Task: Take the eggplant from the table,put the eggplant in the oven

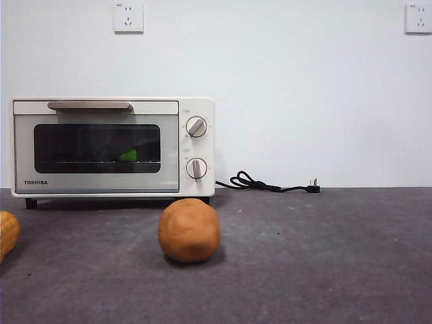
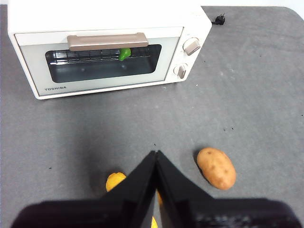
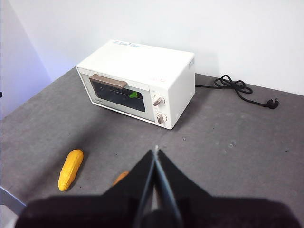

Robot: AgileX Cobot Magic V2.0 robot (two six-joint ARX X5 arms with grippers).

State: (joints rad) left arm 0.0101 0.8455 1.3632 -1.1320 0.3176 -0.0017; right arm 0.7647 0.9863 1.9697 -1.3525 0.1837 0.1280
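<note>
Eggplant [image 1: 128,155]: inside the oven, on the wire rack behind the shut glass door; only its green cap shows clearly through the glass, also seen in the left wrist view [image 2: 125,53] and the right wrist view [image 3: 134,95]; the purple body is lost in the dark interior
Oven [image 1: 101,182]: at the back of the table against the white wall, door closed, bar handle along the top of the door, two knobs at the side of the door
Table [image 1: 324,256]: dark grey, bare across the side away from the oven
Left gripper [image 2: 156,154]: above the table, in front of the oven and well apart from it, jaws pressed together with nothing between them
Right gripper [image 3: 156,151]: high over the table, well back from the oven, jaws closed tight and empty
Brown ball [image 1: 189,230]: on the table just in front of the oven's knob end, not touching it
Yellow piece [image 3: 70,169]: long, lying on the table in front of the oven's handle side, apart from the ball
Cord [image 1: 266,184]: black, coiled behind the oven's knob side, plug lying loose on the table
Wall sockets [image 1: 128,17]: two, high on the wall
</note>
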